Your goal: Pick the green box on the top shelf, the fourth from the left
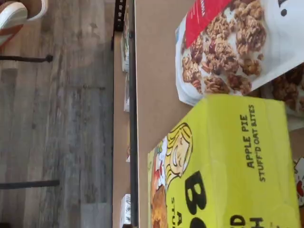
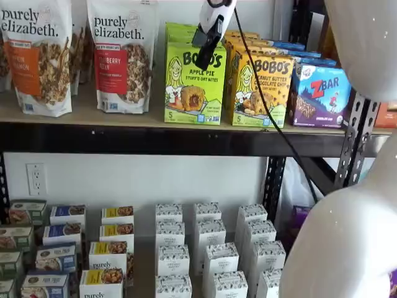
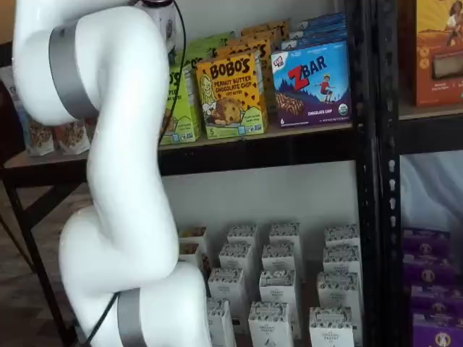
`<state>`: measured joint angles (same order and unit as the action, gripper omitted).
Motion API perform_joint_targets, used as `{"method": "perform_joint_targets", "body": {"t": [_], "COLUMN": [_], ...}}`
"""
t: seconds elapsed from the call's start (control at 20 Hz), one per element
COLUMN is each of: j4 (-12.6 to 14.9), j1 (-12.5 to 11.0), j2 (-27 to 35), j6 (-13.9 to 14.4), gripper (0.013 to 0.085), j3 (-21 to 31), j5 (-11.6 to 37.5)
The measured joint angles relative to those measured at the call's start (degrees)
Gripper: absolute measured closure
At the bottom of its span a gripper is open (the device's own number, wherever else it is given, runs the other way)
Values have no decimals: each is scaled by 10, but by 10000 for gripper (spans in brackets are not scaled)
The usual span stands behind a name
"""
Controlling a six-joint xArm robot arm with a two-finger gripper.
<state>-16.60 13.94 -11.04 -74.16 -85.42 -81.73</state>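
Shelf view: top shelf carries the green box directly below the claw, yellow-orange Bobo's carton touching its side. Claw hangs over the box top; can't tell if open or closed.

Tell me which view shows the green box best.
A shelf view shows the green box best: whole front, unobstructed except the gripper above. The wrist view shows its top close up; the arm hides most of it elsewhere.
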Motion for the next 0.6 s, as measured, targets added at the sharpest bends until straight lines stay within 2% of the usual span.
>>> {"method": "perform_joint_targets", "body": {"t": [0.6], "j4": [23], "j1": [5], "j2": [23], "j6": [2], "gripper": [130], "j3": [-19], "j5": [-33]}}
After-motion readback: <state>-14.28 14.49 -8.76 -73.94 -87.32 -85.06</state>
